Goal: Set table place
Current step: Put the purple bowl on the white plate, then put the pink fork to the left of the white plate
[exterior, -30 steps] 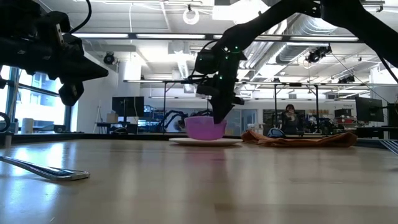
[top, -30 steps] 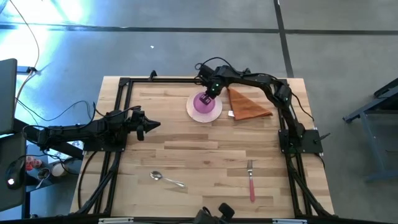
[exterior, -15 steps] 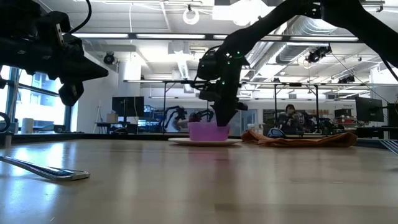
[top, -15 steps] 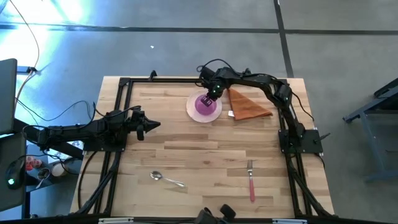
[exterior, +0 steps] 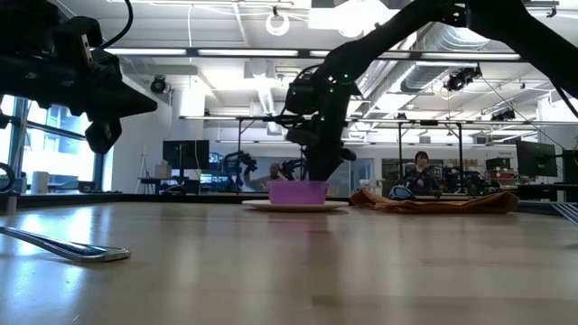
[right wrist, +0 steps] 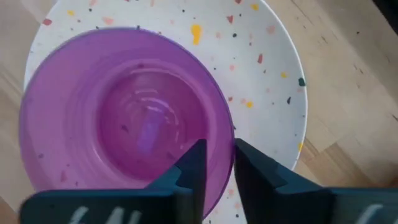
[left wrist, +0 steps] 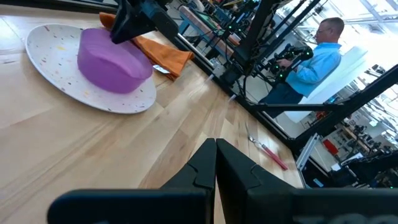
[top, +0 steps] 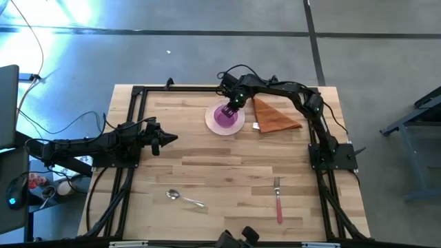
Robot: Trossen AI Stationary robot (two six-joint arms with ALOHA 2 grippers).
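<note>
Right end effector (right wrist: 214, 163) opening at bowl (right wrist: 124, 118) rim, bowl on plate (top: 212, 121) upper centre of tabletop (top: 227, 165), left end effector (top: 171, 139) fingers together, mid-left.

Beyond the table, a person in a light blue shirt (left wrist: 314, 56) shows in the left wrist view, near dark metal stands (left wrist: 261, 37). In the low view, a second person in dark clothes (exterior: 420, 171) sits far back in the room, under long ceiling lights (exterior: 226, 51). The floor is grey concrete (top: 207, 55), with cables (top: 31, 41) lying at the side.
</note>
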